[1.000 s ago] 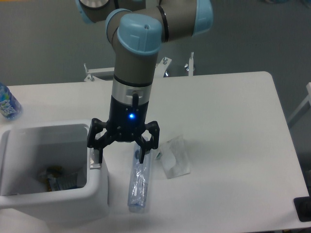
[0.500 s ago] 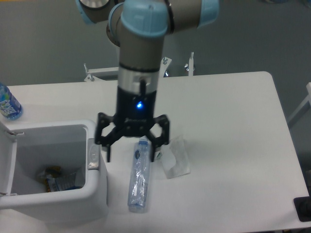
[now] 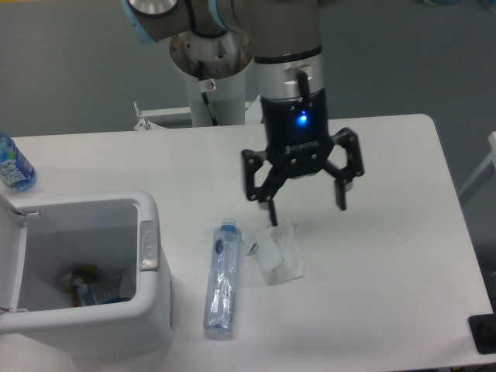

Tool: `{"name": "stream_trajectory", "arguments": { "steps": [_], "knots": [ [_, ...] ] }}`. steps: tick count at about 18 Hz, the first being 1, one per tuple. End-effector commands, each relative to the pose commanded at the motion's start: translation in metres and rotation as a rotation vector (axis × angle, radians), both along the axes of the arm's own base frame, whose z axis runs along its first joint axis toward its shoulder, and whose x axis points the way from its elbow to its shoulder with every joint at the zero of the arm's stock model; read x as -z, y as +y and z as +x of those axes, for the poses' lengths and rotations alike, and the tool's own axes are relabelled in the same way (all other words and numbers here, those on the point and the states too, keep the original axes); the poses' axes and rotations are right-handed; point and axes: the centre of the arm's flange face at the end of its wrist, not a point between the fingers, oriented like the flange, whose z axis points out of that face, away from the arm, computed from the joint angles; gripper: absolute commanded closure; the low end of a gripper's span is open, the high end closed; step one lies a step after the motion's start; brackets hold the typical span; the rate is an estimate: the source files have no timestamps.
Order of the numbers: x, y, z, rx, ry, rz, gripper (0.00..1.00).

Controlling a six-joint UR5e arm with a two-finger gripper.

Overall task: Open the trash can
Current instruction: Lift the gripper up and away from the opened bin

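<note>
We see a white table (image 3: pixel 387 232) filling most of the view, with the UR5e arm (image 3: pixel 287 70) reaching down over its middle from the top of the frame. At the table's left front corner stands the trash can (image 3: pixel 155 318), a white boxy bin with rounded corners. It is open: its lid (image 3: pixel 11 256) stands up along the left side, and we look straight into the cavity, where some crumpled wrappers (image 3: pixel 93 288) lie at the bottom. A small grey push-button latch (image 3: pixel 148 245) sits on the right rim.

The gripper (image 3: pixel 306 208) hangs above the table, well to the right of the bin and apart from it. Its two black fingers (image 3: pixel 341 186) are spread wide with nothing between them, and a blue light glows on its body.

On the table just right of the bin lies a clear plastic bottle (image 3: pixel 221 280), on its side, its cap end pointing away from us. Beside it, below the gripper, lies a clear plastic wrapper (image 3: pixel 277 252). At the far left edge of the table we see part of a blue-labelled water bottle (image 3: pixel 12 167). A small dark object (image 3: pixel 482 335) shows at the lower right corner; we cannot tell what it is.
</note>
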Motion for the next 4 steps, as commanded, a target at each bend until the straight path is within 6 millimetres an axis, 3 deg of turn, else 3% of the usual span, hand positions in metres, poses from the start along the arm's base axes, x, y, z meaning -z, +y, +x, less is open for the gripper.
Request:
{"name": "stream_trajectory", "arguments": {
  "steps": [4],
  "knots": [
    [0.022,-0.023,-0.015,0.095,0.04,-0.155,0.0]
  ]
}}
